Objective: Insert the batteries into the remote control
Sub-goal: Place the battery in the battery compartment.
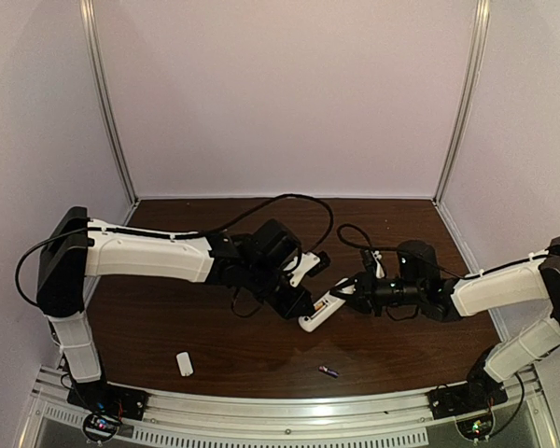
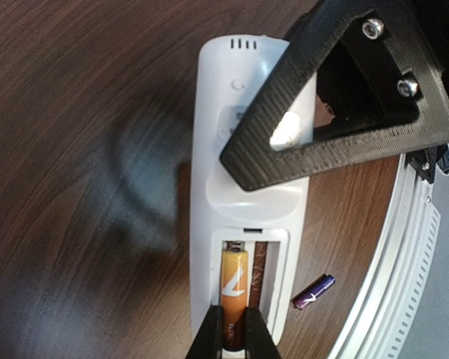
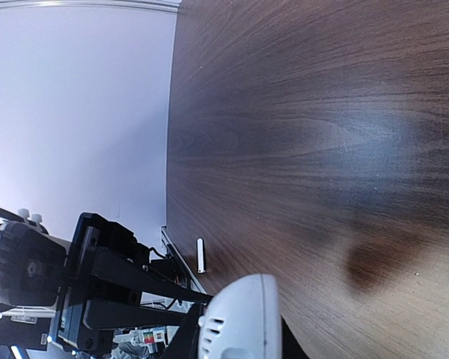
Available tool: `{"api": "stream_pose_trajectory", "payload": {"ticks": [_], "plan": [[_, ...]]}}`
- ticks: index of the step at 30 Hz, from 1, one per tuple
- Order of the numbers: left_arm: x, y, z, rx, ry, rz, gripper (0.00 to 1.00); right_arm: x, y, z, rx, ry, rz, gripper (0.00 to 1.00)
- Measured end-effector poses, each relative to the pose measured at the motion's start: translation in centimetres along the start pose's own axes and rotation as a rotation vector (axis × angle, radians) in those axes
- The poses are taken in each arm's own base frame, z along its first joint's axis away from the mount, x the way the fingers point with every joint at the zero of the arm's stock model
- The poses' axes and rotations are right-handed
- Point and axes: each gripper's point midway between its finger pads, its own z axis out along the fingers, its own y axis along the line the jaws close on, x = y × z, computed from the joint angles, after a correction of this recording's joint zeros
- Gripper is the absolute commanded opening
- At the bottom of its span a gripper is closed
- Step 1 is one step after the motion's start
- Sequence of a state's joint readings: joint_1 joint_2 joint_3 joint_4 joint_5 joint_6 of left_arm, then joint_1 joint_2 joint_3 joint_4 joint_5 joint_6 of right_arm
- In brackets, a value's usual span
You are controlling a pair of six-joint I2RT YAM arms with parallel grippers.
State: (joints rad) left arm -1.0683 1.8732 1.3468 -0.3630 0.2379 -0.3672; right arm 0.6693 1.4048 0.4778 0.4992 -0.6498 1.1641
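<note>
The white remote control (image 2: pixel 243 202) lies back side up with its battery bay open, held well above the table in the middle (image 1: pixel 323 311). The orange battery (image 2: pixel 235 288) sits in the bay's left slot; the right slot is empty. My left gripper (image 2: pixel 234 333) is shut on the orange battery's near end. My right gripper (image 1: pixel 347 291) is shut on the remote's far end, and one of its black fingers (image 2: pixel 284 153) crosses the remote. The remote's rounded end shows in the right wrist view (image 3: pixel 239 318). The purple-blue battery (image 2: pixel 314 291) lies on the table beside the remote, near the front edge (image 1: pixel 329 371).
A small plain white rectangular piece (image 1: pixel 184 363) lies on the table at the front left and also shows in the right wrist view (image 3: pixel 200 256). A metal rail (image 1: pixel 280 415) runs along the front edge. White walls enclose the dark wooden table (image 1: pixel 215 336).
</note>
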Motion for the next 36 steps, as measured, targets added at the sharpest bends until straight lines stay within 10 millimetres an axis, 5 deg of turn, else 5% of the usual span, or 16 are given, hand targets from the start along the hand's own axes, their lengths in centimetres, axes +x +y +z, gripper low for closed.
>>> {"api": "stream_pose_trajectory", "payload": {"ticks": [22,30,36], "plan": [[-0.1,-0.2,0.0,0.011,-0.002,0.007,0.27,-0.5,-0.3,-0.3,-0.016,-0.007,0.025,0.0],[-0.7,-0.7,-0.3,0.023,-0.027,0.03,0.56,-0.7,-0.3,-0.5,-0.033,0.004,0.034,0.0],[-2.0,-1.1,-3.3,0.021,-0.125,0.084,0.73,0.6,0.1,-0.6,-0.062,0.077,0.019,0.0]]}}
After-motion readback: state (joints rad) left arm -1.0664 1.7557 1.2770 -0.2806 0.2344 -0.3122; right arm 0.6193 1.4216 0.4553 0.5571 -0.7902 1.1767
